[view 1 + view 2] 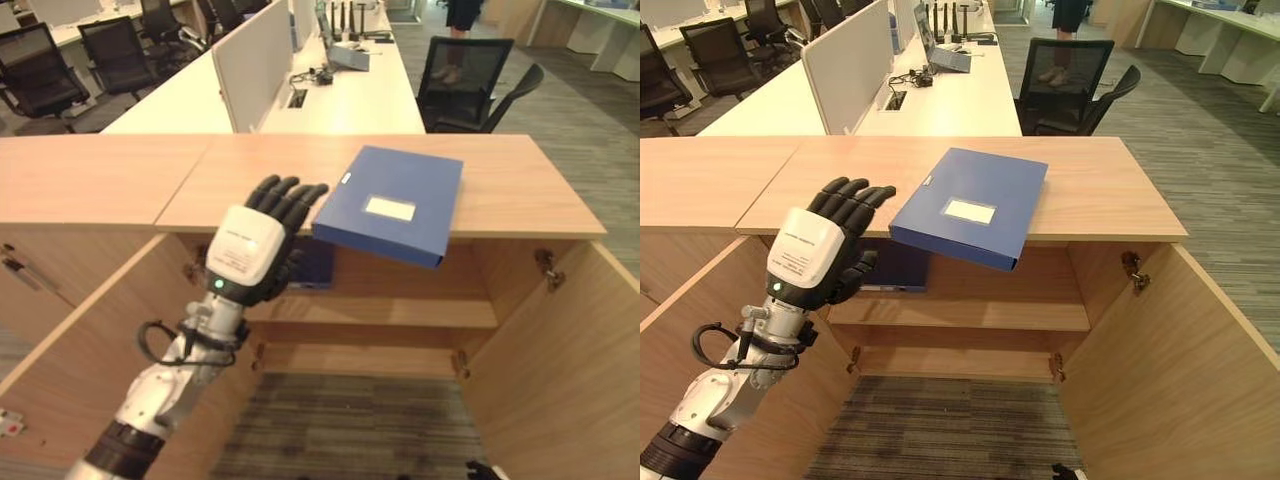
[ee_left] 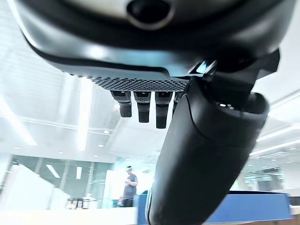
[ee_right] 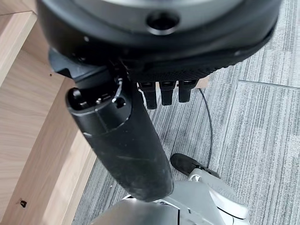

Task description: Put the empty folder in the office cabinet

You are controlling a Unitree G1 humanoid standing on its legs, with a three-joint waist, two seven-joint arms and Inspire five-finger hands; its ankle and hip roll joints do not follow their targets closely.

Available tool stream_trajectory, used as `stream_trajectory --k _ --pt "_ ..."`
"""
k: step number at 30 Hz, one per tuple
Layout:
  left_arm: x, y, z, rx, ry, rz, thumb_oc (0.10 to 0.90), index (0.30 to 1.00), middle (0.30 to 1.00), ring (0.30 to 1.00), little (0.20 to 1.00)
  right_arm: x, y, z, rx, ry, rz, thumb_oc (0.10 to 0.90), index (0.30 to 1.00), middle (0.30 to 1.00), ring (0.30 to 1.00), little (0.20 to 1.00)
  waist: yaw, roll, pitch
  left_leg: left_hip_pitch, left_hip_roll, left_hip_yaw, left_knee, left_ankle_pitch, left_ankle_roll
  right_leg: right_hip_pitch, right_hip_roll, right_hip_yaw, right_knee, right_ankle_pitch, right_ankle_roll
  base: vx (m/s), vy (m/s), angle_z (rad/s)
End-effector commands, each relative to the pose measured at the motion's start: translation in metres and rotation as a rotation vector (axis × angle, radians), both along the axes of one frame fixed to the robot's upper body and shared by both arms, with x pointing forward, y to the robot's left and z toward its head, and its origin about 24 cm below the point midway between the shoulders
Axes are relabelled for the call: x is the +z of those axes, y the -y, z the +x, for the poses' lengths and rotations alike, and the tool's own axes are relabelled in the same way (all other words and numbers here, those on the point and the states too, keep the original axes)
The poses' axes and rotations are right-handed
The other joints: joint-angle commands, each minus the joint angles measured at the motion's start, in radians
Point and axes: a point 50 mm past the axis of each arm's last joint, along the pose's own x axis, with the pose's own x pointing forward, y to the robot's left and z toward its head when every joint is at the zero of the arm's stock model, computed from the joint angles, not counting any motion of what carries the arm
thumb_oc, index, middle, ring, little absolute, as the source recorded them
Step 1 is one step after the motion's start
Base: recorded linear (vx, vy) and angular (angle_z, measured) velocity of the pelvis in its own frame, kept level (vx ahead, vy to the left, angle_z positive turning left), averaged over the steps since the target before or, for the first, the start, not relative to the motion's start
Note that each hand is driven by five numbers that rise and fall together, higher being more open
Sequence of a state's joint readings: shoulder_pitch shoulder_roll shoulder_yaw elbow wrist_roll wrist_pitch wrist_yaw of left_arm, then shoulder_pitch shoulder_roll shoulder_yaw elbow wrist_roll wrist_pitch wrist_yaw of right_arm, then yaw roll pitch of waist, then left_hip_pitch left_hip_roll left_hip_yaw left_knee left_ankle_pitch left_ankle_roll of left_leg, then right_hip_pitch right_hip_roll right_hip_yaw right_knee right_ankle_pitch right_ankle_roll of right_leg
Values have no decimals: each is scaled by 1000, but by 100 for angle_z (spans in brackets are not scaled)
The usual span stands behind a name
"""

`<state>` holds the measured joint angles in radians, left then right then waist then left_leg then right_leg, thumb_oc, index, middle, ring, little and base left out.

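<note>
Blue folder [image 1: 393, 205] with white label

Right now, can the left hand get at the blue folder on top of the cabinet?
Probably yes: the left hand is open beside the folder, which overhangs the cabinet top, with nothing between them.

This is an open-plan office. Long white desks [image 1: 340, 95] run away in rows, split by grey divider screens [image 1: 250, 60], with black mesh chairs [image 1: 465, 80] pulled up to them. A laptop [image 1: 945, 50] and cables sit on one desk. Grey striped carpet [image 1: 590, 110] covers the floor, and a wooden storage cabinet [image 1: 530, 190] stands open in front. A person [image 1: 460, 20] stands far back.
</note>
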<state>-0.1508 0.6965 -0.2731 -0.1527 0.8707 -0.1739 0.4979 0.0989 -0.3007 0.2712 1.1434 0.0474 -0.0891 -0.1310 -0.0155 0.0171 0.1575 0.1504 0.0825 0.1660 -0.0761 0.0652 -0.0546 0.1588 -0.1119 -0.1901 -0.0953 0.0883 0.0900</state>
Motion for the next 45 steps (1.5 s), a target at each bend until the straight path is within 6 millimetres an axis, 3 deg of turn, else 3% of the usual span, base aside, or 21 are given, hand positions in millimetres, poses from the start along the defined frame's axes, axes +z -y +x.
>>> stream_trajectory --k 1,7,11,20,34,45 --pt "65 18 13 -101 274 -33 800 900 900 900 900 4 -3 24 56 50 3 800 900 900 900 900 -18 -4 21 -4 -15 -49 175 -202 -41 57 46 -27 25 -186 -9 -6 -1 -5" --pt "58 26 20 -113 232 -43 800 900 900 900 900 4 -3 23 61 46 -2 800 900 900 900 900 -30 -1 19 2 -12 -40 174 -201 -41 58 49 -20 26 -187 -10 -5 -6 -9" --pt "43 40 39 -106 156 -34 800 900 900 900 900 4 1 21 58 38 -20 800 900 900 900 900 -50 -3 18 11 -8 -31 168 -203 -39 60 51 -12 27 -186 -11 -2 -7 -4" --pt "43 53 63 -71 136 0 800 900 900 900 900 5 7 21 47 35 -42 800 900 900 900 900 -78 -12 12 24 3 -13 156 -206 -37 50 57 8 27 -179 -7 6 -13 -5" --pt "50 44 79 17 142 -1 800 900 900 900 900 2 10 9 0 -6 -48 800 900 900 900 900 -90 -26 9 27 6 1 158 -212 -37 44 64 25 29 -179 -5 6 -2 -3" --pt "39 36 86 75 94 -9 800 900 900 900 900 1 11 5 -27 -20 -52 800 900 900 900 900 -96 -31 1 41 1 8 146 -217 -30 42 61 35 33 -179 -1 4 7 -2"
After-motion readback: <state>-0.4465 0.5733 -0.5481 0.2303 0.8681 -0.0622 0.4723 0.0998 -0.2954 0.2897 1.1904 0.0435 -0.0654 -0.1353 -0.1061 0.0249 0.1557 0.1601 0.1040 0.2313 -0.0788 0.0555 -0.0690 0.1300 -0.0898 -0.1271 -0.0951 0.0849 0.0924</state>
